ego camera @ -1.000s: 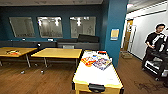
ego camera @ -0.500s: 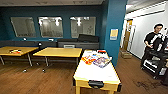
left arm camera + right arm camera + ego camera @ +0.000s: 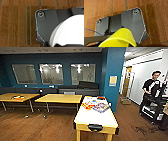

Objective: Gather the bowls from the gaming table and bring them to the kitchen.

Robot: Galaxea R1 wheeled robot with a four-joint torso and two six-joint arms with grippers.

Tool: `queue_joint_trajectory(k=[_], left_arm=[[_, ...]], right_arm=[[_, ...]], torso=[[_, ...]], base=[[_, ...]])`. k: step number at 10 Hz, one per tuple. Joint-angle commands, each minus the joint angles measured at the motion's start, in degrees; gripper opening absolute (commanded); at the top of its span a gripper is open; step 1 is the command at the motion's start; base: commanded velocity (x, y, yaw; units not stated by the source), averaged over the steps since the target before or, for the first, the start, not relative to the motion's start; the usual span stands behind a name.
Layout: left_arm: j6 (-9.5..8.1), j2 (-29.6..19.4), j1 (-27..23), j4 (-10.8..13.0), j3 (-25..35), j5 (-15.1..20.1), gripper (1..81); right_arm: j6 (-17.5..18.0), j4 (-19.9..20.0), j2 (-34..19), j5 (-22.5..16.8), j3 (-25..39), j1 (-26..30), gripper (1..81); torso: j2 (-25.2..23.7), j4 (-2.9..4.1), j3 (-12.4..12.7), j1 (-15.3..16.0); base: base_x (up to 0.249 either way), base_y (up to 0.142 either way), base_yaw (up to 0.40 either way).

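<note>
Bowls: white bowl point(image 3: 70, 32) by left claw, yellow bowl point(image 3: 120, 38) by right claw, above brown floor point(image 3: 15, 25). Claw grip: cannot tell. Game table point(image 3: 96, 118) near, ahead. Step looks like carrying; kitchen must be found.

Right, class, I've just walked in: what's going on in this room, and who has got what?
The robot faces the gaming table, which has colourful game boxes on its white top. A white bowl sits close under its left wrist camera and a yellow bowl close under its right, both above the brown floor. How they are gripped cannot be seen. A person stands to the right by a dark cart.
</note>
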Motion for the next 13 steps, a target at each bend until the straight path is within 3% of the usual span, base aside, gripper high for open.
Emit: queue_joint_trajectory(k=[1, 5, 13], left_arm=[[0.14, -0.62, -3.17, 0.20, -0.42, 2.43, 1.0], [0.14, -0.45, -3.17, 0.20, -0.42, 2.34, 1.0], [0.23, 0.08, -3.08, 0.29, -0.68, 2.34, 1.0]], right_arm=[[-0.33, -0.81, -1.45, -2.43, 0.36, 2.65, 1.0], [-0.24, -0.90, -1.36, -2.43, 0.36, 2.65, 1.0], [-0.24, -0.81, -1.27, -2.43, 0.10, 2.56, 1.0]], torso=[[0.00, 0.00, 0.00, 0.00], [0.00, 0.00, 0.00, -0.02], [-0.02, 0.00, 0.02, -0.02]], base=[[-0.147, 0.000, 0.000], [-0.127, 0.000, 0.000], [0.000, 0.000, 0.000]])
